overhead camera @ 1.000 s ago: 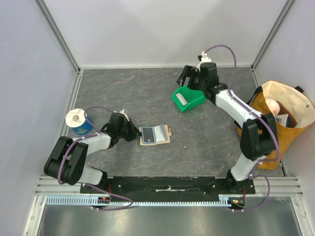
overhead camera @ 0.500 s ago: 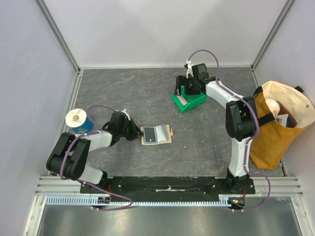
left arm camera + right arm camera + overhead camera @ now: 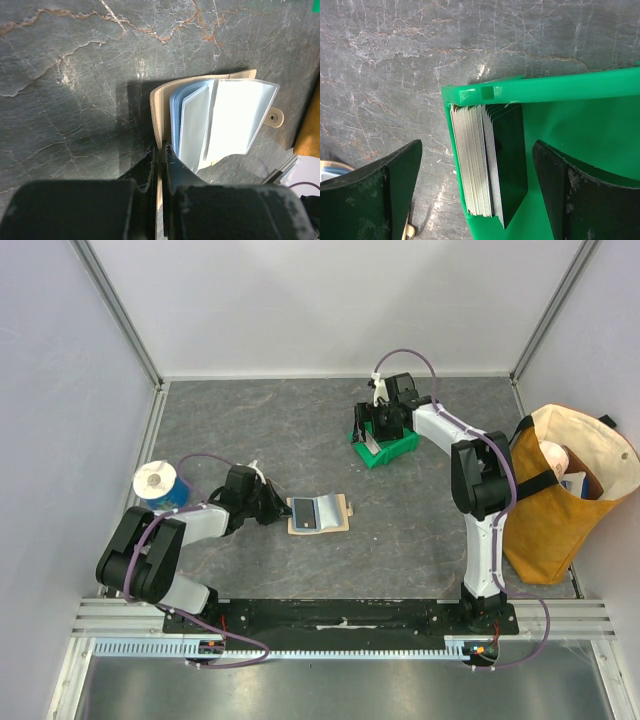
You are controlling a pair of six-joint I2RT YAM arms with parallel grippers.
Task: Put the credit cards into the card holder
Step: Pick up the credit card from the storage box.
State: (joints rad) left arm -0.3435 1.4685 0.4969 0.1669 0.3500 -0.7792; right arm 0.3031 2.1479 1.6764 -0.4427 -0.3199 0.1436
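From above, the card holder (image 3: 318, 514) is lying open on the bench (image 3: 250, 430), near the middle of the near edge and slightly left. The left gripper (image 3: 272, 508) is lying low at the holder's left edge, its jaws closed on that edge. Toward the far edge, right of centre, a green bin (image 3: 392, 450) is sitting with cards (image 3: 371, 443) standing in it, and the right gripper (image 3: 376, 428) is hanging over them with its jaws spread wide. A blue roll (image 3: 160, 486) is standing by the left edge and a tan bag (image 3: 556, 502) is leaning at the right edge. In the left wrist view, the left gripper (image 3: 160, 150) is pinching the holder's (image 3: 159, 102) tan cover between closed fingers (image 3: 146, 167). The clear sleeves (image 3: 235, 120) are fanning upward, one bluish leaf (image 3: 176, 117) among them, though I cannot tell whether it is a card. The snap tab (image 3: 272, 117) is sticking out at the far side. In the right wrist view, the right gripper (image 3: 477, 150) is holding its two fingers (image 3: 385, 190) wide apart and gripping nothing. They are straddling the cards (image 3: 472, 160), which are standing on edge, packed against the bin's (image 3: 545, 90) corner. A dark card (image 3: 511, 155) is facing the bin's inside. The bench (image 3: 395, 50) is showing beyond the bin.
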